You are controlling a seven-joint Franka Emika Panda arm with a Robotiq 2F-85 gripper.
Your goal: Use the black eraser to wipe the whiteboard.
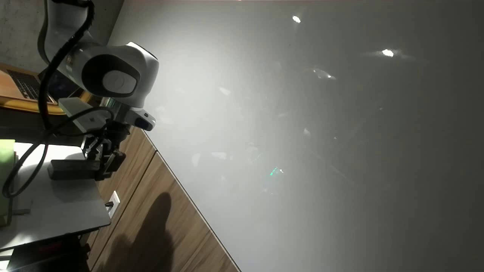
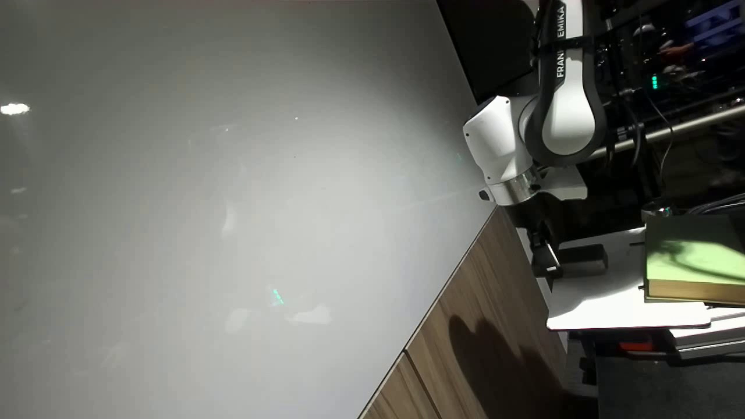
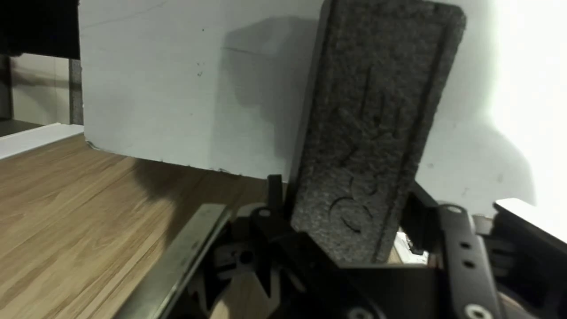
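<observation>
The whiteboard (image 1: 302, 132) (image 2: 262, 203) fills much of both exterior views, greyish and glossy, with light reflections and faint pale patches. Over the small white table lies or hangs the black eraser (image 1: 73, 170) (image 2: 582, 261); whether it touches the table top I cannot tell. In the wrist view the eraser (image 3: 376, 110) slants between the two fingers of my gripper (image 3: 347, 195), its near end beyond the table edge. A thin gap shows beside the left fingertip, while the right one meets the eraser's side. From this I cannot tell whether the grip holds.
The white table top (image 1: 72, 219) carries a green book (image 2: 692, 262). A wooden panel (image 1: 181, 223) runs below the board, with a plugged socket (image 1: 114, 204) beside the table. Behind the arm sits a laptop (image 1: 26, 83). A loose cable (image 1: 49, 83) hangs along the arm.
</observation>
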